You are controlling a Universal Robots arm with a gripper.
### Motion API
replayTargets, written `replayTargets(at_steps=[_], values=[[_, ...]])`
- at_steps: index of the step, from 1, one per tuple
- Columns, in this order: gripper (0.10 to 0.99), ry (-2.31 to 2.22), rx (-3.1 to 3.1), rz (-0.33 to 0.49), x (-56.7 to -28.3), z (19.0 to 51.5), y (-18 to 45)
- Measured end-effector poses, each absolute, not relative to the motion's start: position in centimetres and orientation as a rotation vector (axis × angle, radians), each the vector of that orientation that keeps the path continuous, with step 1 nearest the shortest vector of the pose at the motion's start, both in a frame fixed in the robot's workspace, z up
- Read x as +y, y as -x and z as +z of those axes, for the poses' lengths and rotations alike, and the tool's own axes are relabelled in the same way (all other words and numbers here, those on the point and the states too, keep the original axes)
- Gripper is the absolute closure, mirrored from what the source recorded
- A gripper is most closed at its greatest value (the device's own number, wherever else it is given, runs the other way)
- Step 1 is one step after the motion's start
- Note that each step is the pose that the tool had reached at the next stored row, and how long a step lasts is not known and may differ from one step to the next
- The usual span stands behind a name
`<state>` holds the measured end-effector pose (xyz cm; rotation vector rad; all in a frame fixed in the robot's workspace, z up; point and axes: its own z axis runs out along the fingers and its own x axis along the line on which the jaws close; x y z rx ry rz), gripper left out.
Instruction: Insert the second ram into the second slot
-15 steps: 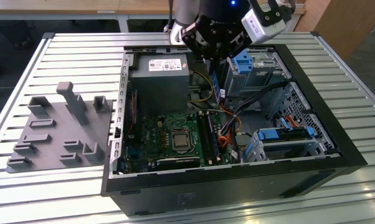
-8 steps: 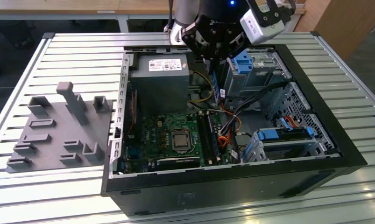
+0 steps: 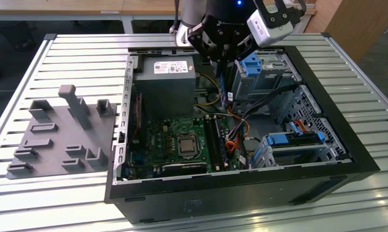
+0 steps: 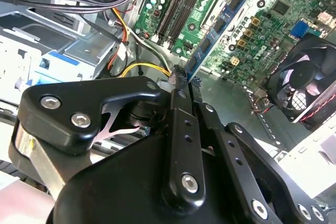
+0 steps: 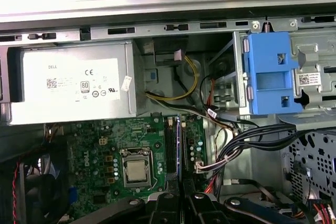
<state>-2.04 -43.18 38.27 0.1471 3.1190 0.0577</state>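
Overhead, the gripper [image 4: 181, 81] clamps the second ram [image 4: 220, 22] edge-on, hanging above the motherboard [image 5: 105, 150].

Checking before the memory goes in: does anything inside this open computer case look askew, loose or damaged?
Nothing stands out. The thin dark-blue ram stick is clamped in the gripper's jaws above the green motherboard, its edge parallel to the black memory slots, not yet seated. No damage shows.
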Motion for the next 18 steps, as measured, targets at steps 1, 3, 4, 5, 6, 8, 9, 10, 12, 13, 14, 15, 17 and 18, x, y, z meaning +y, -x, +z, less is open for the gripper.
replayTargets(at_steps=[1,3,4,5,6,8,9,10,12,13,14,15,17,18], values=[[0.949,-0.154,3.119,0.058,-43.18,38.27,2.04],[0.949,-0.174,3.117,0.057,-43.18,38.27,2.04],[0.949,-0.183,3.117,0.057,-43.18,38.27,2.04],[0.949,-0.19,3.116,0.057,-43.18,38.27,2.04],[0.949,-0.197,3.116,0.057,-43.18,38.27,2.04],[0.949,-0.211,3.115,0.057,-43.18,38.27,2.04],[0.949,-0.218,3.114,0.057,-43.18,38.27,2.04],[0.949,-0.225,3.113,0.057,-43.18,38.27,2.04],[0.949,-0.241,3.112,0.057,-43.18,38.27,2.04],[0.949,-0.248,3.111,0.057,-43.18,38.27,2.04],[0.949,-0.256,3.111,0.057,-43.18,38.27,2.04],[0.949,-0.264,3.11,0.057,-43.18,38.27,2.04],[0.949,-0.28,3.108,0.056,-43.18,38.27,2.04],[0.949,-0.288,3.108,0.056,-43.18,38.27,2.04]])
